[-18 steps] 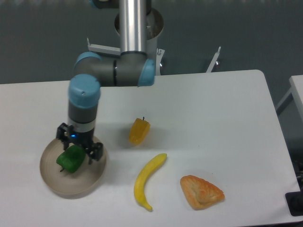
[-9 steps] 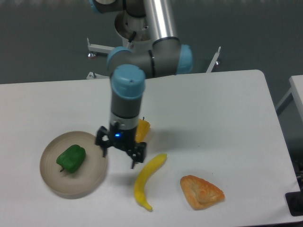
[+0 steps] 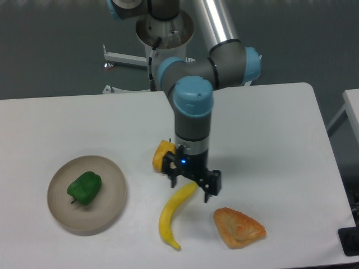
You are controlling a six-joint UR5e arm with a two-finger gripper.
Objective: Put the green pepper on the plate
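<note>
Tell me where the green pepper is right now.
The green pepper lies on the plate at the table's front left, well left of the banana. The open gripper is apart from it, above the banana's upper end.

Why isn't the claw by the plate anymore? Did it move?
Yes. The gripper moved right, away from the plate, and now hangs over the banana.

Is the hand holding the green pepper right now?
No, the green pepper lies on the plate, while the hand hangs open and empty above the top end of the banana.
</note>
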